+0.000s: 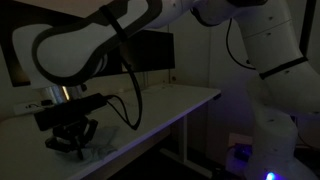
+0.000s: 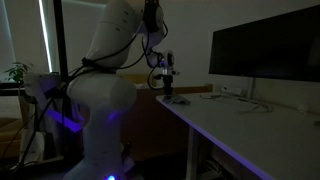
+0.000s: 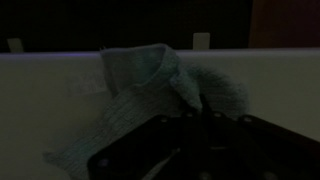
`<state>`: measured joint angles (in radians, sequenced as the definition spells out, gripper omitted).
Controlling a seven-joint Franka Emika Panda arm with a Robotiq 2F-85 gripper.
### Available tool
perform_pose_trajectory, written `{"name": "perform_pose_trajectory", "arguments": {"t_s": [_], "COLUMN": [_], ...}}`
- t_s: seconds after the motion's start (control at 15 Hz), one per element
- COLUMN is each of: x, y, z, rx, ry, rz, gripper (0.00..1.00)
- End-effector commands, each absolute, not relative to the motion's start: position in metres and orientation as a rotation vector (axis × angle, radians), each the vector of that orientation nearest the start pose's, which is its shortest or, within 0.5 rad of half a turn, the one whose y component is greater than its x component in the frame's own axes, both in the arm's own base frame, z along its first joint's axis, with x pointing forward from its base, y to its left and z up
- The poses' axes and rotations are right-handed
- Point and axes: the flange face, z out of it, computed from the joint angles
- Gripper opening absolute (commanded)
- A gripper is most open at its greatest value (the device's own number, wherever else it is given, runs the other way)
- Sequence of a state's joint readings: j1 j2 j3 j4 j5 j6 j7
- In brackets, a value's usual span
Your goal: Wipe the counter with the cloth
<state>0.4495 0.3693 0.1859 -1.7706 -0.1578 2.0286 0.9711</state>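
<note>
The scene is dim. The pale grey-blue cloth [image 3: 140, 80] lies bunched and wrinkled on the white counter [image 3: 50, 100]. In the wrist view my gripper [image 3: 190, 118] comes in from the bottom, its dark fingers drawn together over a raised fold of the cloth. In an exterior view the gripper [image 1: 75, 140] is down on the counter [image 1: 170, 105] near its end, with the cloth [image 1: 100, 148] spreading out beside it. The gripper [image 2: 172, 93] also shows small at the far end of the counter [image 2: 240, 125], where the cloth itself shows as a small patch under it.
Dark monitors [image 1: 150, 50] [image 2: 265, 50] stand along the back of the counter. A thin dark cable [image 1: 135, 100] hangs from the arm over the surface. The robot's white base [image 2: 89, 166] stands beside the counter's front edge. A plant [image 2: 15, 72] sits far off.
</note>
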Motion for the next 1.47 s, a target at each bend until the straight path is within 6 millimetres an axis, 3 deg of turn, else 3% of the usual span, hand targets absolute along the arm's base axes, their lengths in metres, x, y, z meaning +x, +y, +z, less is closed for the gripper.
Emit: {"name": "perform_pose_trajectory", "arguments": {"t_s": [0.0,0.27,0.47,0.73,1.0,1.4], "x": [0.537,0.554,0.561,0.570,0.578,0.572], "y": [0.389,0.412,0.412,0.381,0.336,0.281], "z": [0.353,0.365,0.377,0.390,0.392,0.380], "rx": [-3.257,-3.250,-3.232,-3.238,-3.253,-3.236], "ry": [0.429,0.380,0.396,0.474,0.587,0.731], "rz": [-0.053,-0.137,-0.115,-0.098,-0.051,0.078], "gripper": [0.09,0.08,0.08,0.08,0.08,0.08]}}
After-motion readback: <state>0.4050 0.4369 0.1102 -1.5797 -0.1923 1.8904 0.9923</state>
